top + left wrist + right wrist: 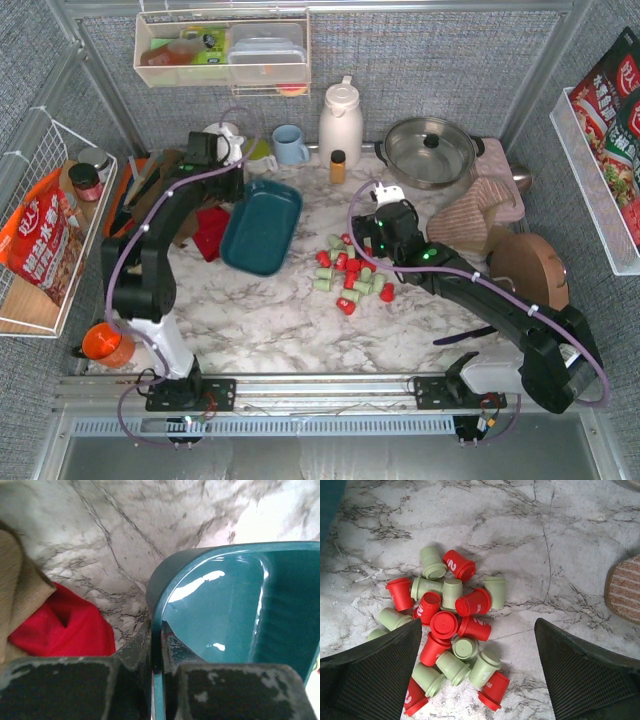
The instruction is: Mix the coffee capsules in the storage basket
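The storage basket [262, 225], a dark teal oblong tray, lies empty on the marble left of centre. My left gripper [238, 188] is shut on its rim at the far left corner. In the left wrist view one finger sits inside the wall and one outside, pinching the storage basket [225, 605] between the left gripper [157, 630] jaws. The coffee capsules [350, 272], red and pale green, lie in a loose pile on the table right of the basket. My right gripper [378, 245] hovers over the pile. The right gripper [479, 625] stands wide open above the coffee capsules [455, 625], holding nothing.
A red cloth [210, 230] lies against the basket's left side. At the back stand a blue mug [290, 143], a white kettle [340, 120], a black-capped bottle [338, 165] and a lidded pot [430, 150]. Striped mitts [480, 215] lie at the right.
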